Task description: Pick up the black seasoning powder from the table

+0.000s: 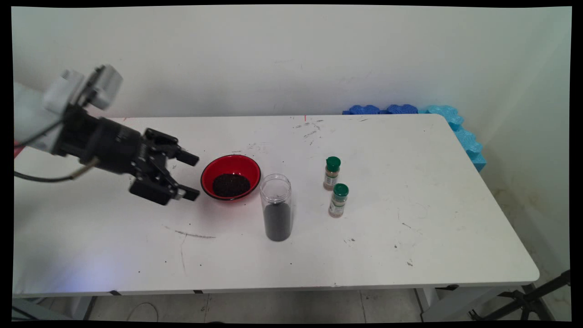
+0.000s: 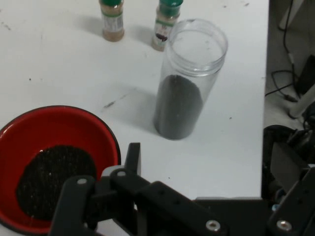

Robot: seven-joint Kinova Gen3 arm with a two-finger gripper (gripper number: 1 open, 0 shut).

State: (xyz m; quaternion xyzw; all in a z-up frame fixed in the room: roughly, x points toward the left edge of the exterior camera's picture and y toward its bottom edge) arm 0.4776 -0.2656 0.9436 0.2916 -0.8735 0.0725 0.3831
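My gripper (image 1: 193, 176), its black fingers spread apart and empty, hovers just left of a round, glossy red bowl (image 1: 231, 177) of dark grains. Beside the bowl stands a clear cylindrical jar (image 1: 276, 207), lidless and half full of the same grains. Two green-capped shakers (image 1: 335, 193) stand farther right. Bare white desk (image 1: 446, 214) extends beyond them.

Red bowl (image 2: 54, 132) sits lower left with a dark grainy pile inside, right by one black finger (image 2: 132, 157). Past it stands a clear open jar (image 2: 189, 81) (dark stuff fills its lower half), two green-capped shakers (image 2: 112, 19) behind it.
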